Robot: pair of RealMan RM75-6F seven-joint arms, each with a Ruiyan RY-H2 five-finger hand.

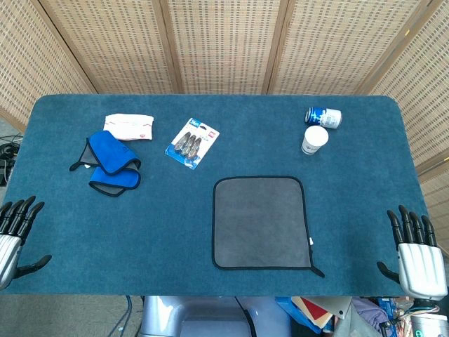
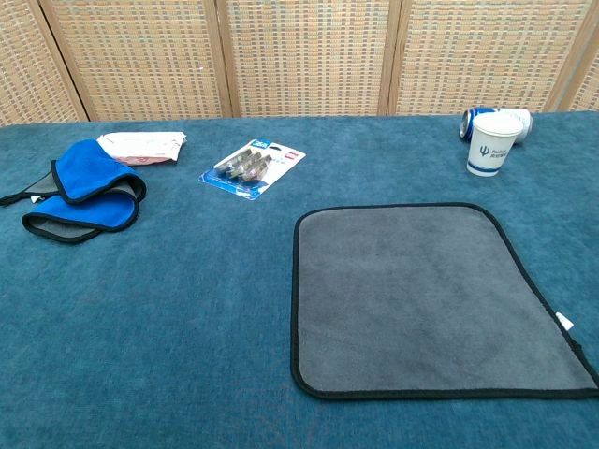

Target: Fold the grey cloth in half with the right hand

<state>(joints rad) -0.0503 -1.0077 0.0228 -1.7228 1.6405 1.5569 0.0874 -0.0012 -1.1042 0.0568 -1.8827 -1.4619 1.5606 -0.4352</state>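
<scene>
A grey cloth [image 1: 261, 222] with a black hem lies flat and unfolded on the blue table, right of centre; the chest view shows the grey cloth [image 2: 426, 297] spread out with a small white tag at its right edge. My right hand [image 1: 417, 254] hovers at the table's near right corner, fingers spread and empty, well to the right of the cloth. My left hand [image 1: 14, 235] sits at the near left edge, fingers also apart, holding nothing. Neither hand appears in the chest view.
A crumpled blue cloth [image 1: 109, 163] and a white packet [image 1: 129, 127] lie at the far left. A blister pack [image 1: 192, 143] sits near the middle. A paper cup [image 1: 314, 139] and a tipped can [image 1: 323, 116] stand at the far right. Wicker screens back the table.
</scene>
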